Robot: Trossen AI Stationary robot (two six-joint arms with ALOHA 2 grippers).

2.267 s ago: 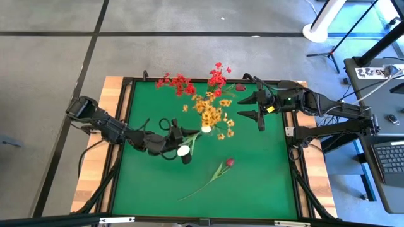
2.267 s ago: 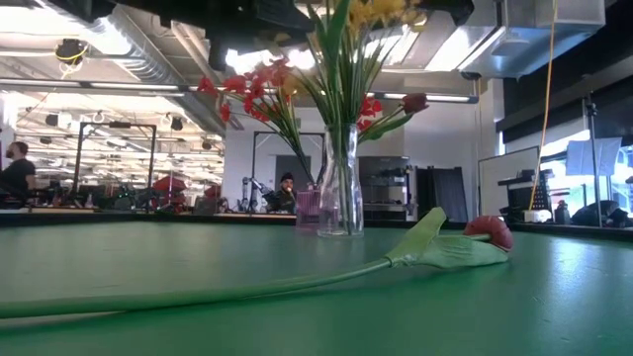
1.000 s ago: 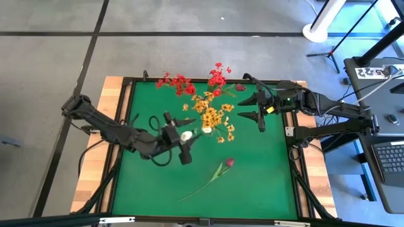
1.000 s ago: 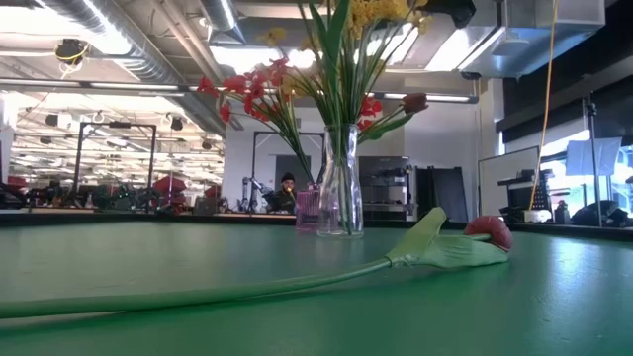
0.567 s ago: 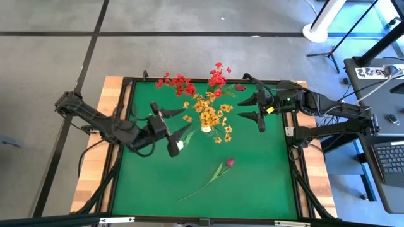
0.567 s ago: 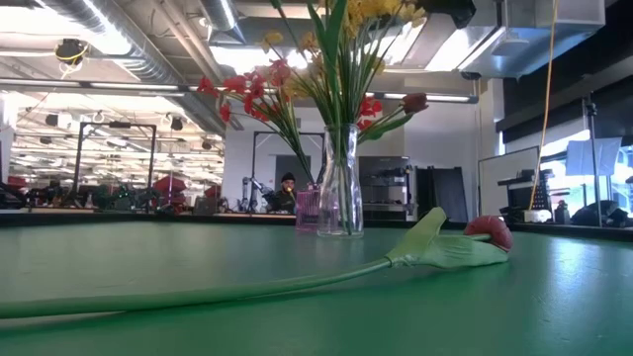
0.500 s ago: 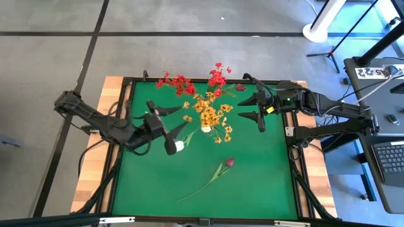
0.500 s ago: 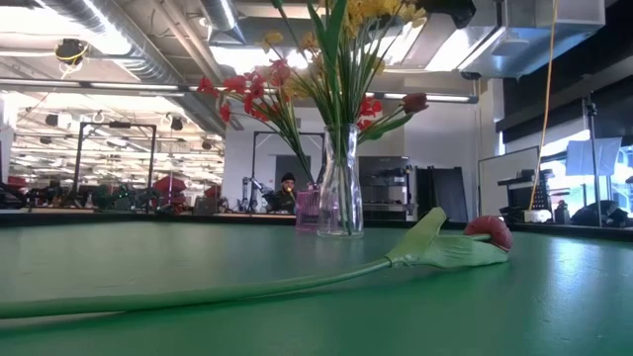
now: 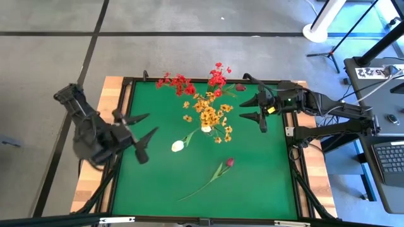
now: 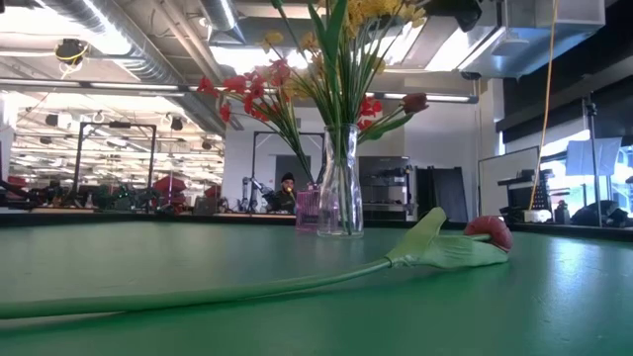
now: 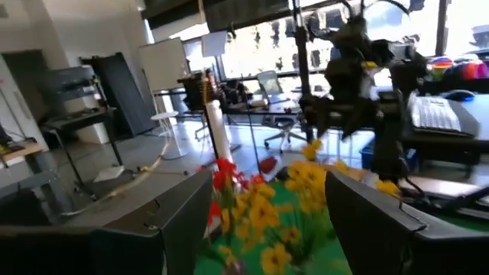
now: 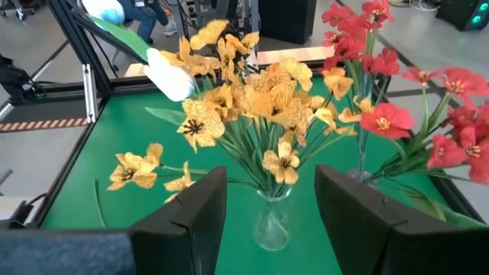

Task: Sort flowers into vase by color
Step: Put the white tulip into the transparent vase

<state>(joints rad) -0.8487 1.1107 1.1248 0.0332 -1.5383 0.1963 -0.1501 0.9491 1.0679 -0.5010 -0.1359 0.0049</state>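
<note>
Two dark jointed arms, black wedge-shaped fingers [image 12: 191,214]

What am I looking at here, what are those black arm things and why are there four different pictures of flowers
These are two robot arms at a green table, sorting artificial flowers into vases. Each arm ends in a two-finger end effector.

The high view looks straight down. The left end effector is open and empty near the table's left edge. The right end effector is also open and empty, beside the bouquets.

The low view sits at table height: a glass vase holds yellow-orange blossoms, with red blossoms beside them.

The other two pictures come from cameras on the arms' wrists, looking past their own dark fingers.

A white tulip leans out from the yellow bunch. A dark magenta tulip lies loose on the table. Nothing is held.
</note>
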